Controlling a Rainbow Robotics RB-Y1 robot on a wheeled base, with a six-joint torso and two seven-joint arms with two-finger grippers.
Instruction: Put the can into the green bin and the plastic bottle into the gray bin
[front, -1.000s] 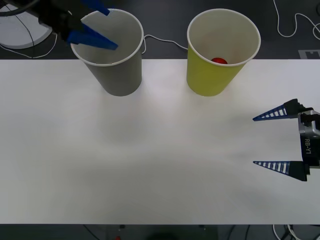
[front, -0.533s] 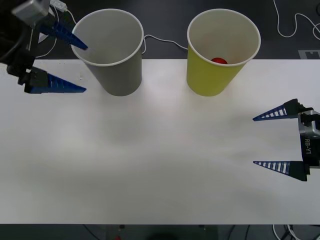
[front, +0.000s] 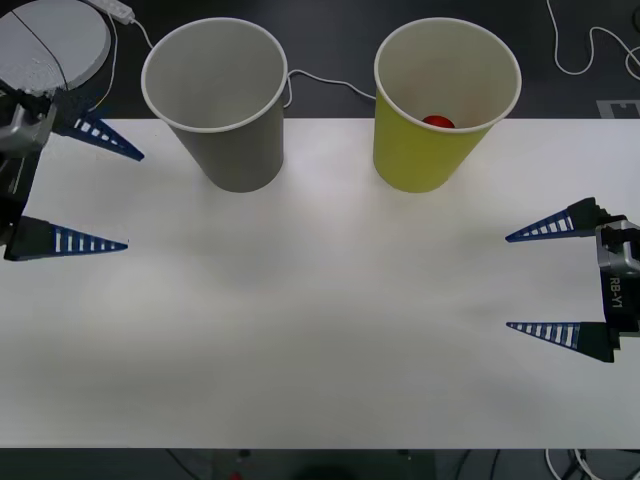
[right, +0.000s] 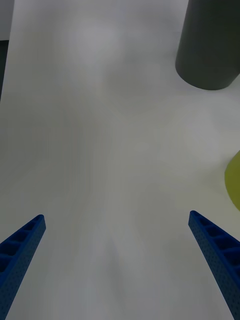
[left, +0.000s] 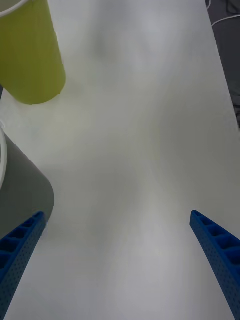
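White tabletop (front: 320, 330) carries our yellow-green bin (front: 440, 110) at one o'clock with the red can (front: 437, 122) inside, and our gray bin (front: 222, 110) at eleven; we judge a careless left swing could topple the gray bin. Our left gripper (front: 95, 190) at nine and right gripper (front: 545, 282) at three are spread wide, holding nothing.

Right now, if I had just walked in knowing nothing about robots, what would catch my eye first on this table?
Two big paper cups at the far edge of the white table: a gray cup toward the left and a yellow-green cup beside it, with a small red can at its bottom. Next, the blue ribbed fingers: the left tool open at the left edge, the right tool open at the right edge, both holding nothing.
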